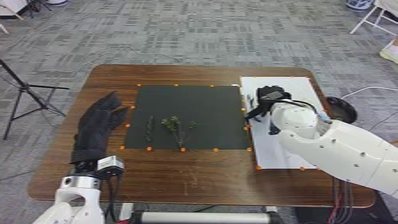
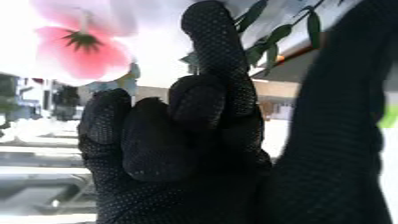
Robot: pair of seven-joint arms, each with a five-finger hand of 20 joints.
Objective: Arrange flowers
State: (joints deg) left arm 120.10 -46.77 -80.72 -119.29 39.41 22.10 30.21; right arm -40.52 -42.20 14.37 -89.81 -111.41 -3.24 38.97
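- Over the white sheet (image 1: 286, 155) at the right of the bench (image 1: 191, 187), the right hand (image 1: 271, 94) is busy, and I'd judge the step is picking out the next piece for the arrangement.
- Its fingers (image 2: 222, 55) are uneven: one straight, others loosely bent, with the thumb (image 2: 333, 125) well apart from them. I see nothing pinched there.
- Near them in the right wrist view hangs a pink flower (image 2: 105, 61), its green underside showing; green leaves (image 2: 280, 34) pass close by the straight finger. Whether either touches the glove, I cannot tell.
- Two pieces lie apart on the dark mat (image 1: 191, 97): a slim stem (image 1: 149, 129) and, nearer the middle, a branching sprig (image 1: 179, 131). I'd take those as the start of the display.
- Off by the left edge waits the left hand (image 1: 99, 116), fingers roughly straight and close together.
- Next, I'd say, calls for closing thumb and fingers on a stalk, clear of the petals, then carrying it across to the mat.
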